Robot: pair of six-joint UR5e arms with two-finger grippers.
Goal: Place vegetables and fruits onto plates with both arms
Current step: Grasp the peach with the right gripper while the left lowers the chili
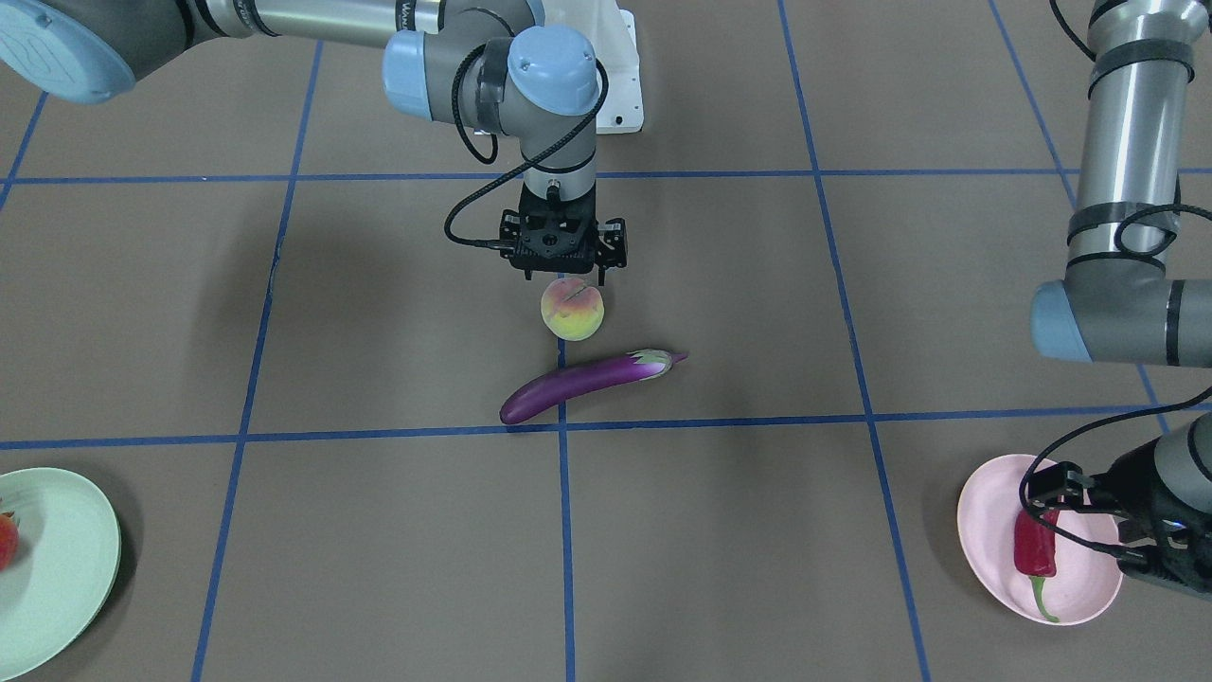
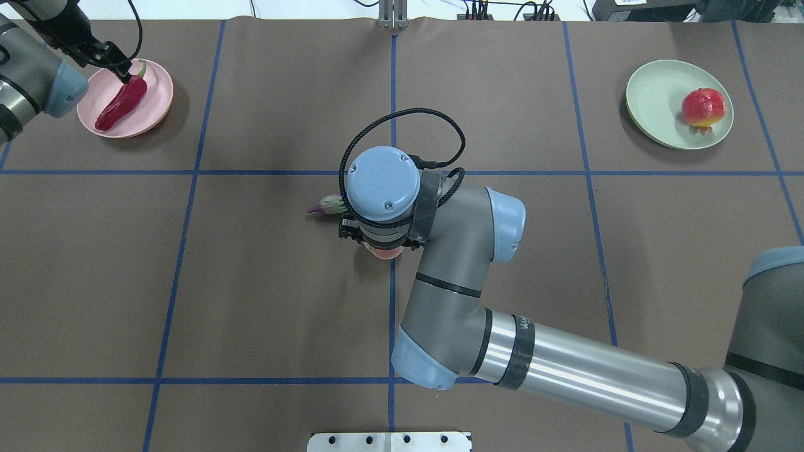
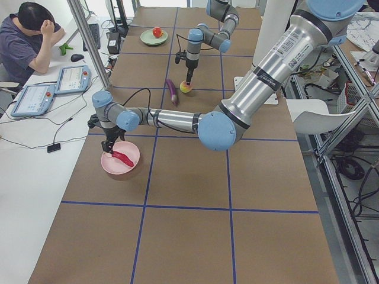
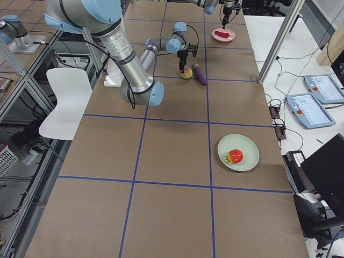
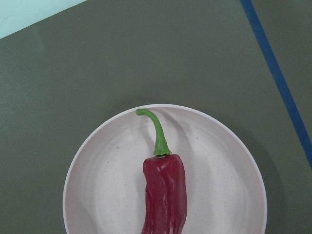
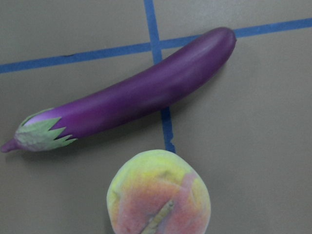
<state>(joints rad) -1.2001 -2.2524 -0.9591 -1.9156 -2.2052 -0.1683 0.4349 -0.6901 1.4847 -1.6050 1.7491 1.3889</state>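
Right end effector [image 1: 564, 278] spread just above the peach [image 1: 572, 310] on the counter [image 1: 379, 530], eggplant [image 1: 587, 382] close at its 6 o'clock seen from the front, an off-centre squeeze likely to roll the fruit into it; left end effector [image 2: 122, 72], wide open, by the chili [image 2: 120, 103] on the pink plate [image 2: 157, 100].

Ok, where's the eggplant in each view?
Front-facing: eggplant centre, just below the peach.
Overhead: eggplant's cap only, left of right arm.
Exterior left: eggplant far, upper middle.
Exterior right: eggplant top, right of peach.
Left wrist: not in it.
Right wrist: eggplant across the top.
Landmark: the peach beside it.
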